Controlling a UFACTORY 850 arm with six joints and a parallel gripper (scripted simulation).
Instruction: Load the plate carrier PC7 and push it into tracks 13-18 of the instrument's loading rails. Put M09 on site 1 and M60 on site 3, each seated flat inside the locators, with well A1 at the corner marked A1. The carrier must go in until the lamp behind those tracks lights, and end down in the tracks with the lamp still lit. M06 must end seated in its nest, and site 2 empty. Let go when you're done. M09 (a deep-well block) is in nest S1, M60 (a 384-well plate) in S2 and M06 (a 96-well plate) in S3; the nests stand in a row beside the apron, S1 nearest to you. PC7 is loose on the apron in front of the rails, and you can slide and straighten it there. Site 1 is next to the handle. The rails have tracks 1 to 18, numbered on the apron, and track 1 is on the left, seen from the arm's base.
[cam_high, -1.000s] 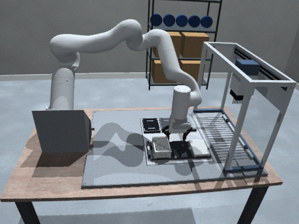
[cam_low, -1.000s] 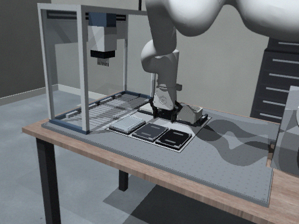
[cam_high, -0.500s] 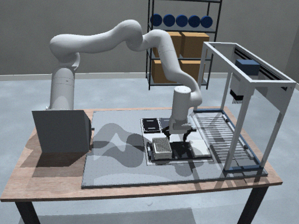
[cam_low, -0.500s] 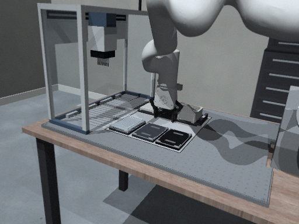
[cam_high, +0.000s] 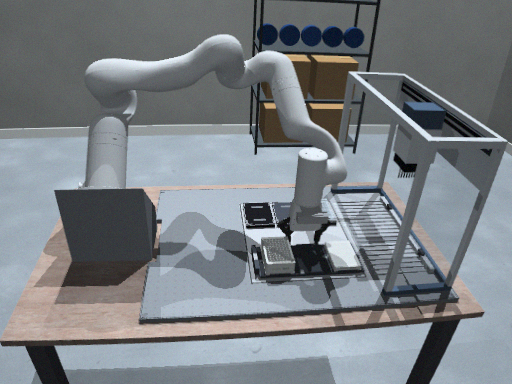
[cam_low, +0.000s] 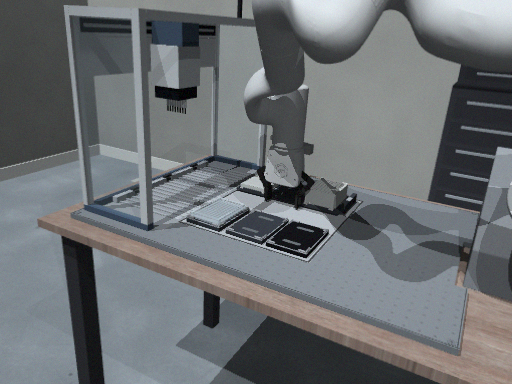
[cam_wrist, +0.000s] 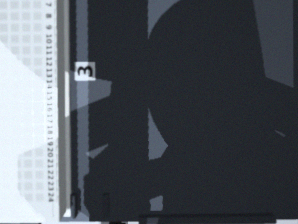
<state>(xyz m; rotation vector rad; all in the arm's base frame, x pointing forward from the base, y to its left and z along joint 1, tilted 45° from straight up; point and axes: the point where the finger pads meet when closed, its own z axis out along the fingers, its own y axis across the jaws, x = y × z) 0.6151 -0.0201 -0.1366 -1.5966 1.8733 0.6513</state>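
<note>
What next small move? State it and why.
Probably keep pushing PC7 sideways to line it up with its tracks. M09 sits on site 1, M60 on site 3, site 2 is bare, M06 is in its nest, yet PC7 lies outside the rails.

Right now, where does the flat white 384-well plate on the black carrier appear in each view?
Top: the flat white 384-well plate lies at the right end of the black plate carrier.
Exterior: it shows just left of the open claw, partly hidden behind it.
Wrist: it fills the left edge, beside the white label 3.
Shared landmark: the carrier's dark, bare middle site, directly below the claw.
</note>
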